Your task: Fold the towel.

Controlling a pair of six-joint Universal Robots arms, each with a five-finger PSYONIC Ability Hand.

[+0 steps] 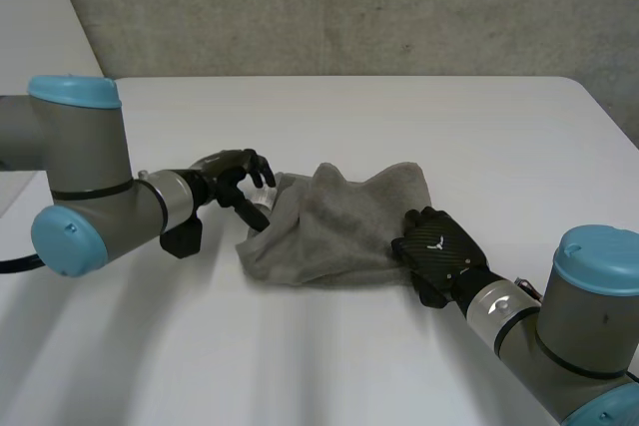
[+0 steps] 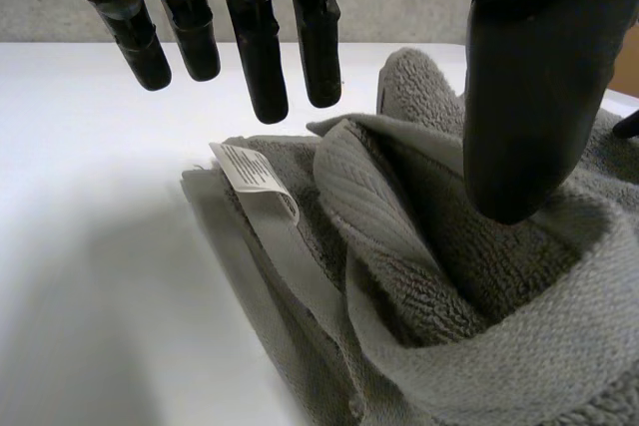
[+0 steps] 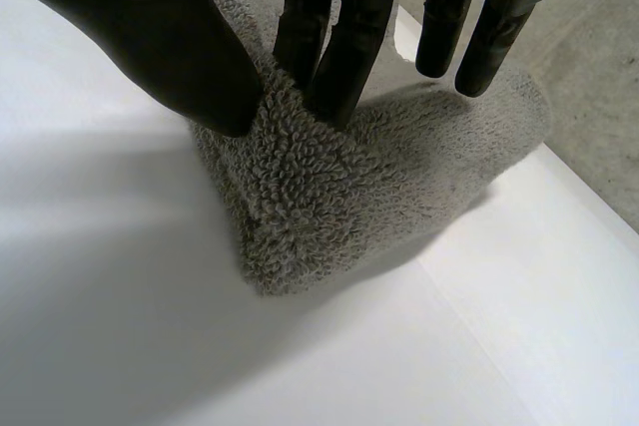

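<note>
right robot hand point(image 1: 439, 254) pinches towel point(image 1: 329, 226) corner; left robot hand point(image 1: 232, 172) by label point(image 2: 255, 179)

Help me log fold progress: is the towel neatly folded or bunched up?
Bunched up: the towel lies in a rumpled heap with raised, uneven folds.

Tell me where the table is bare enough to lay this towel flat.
Bare table beyond the towel toward the wall, and along the towel's near side. Crowded: the towel's left edge at the left hand, and its right corner, pinched by the right hand.
</note>
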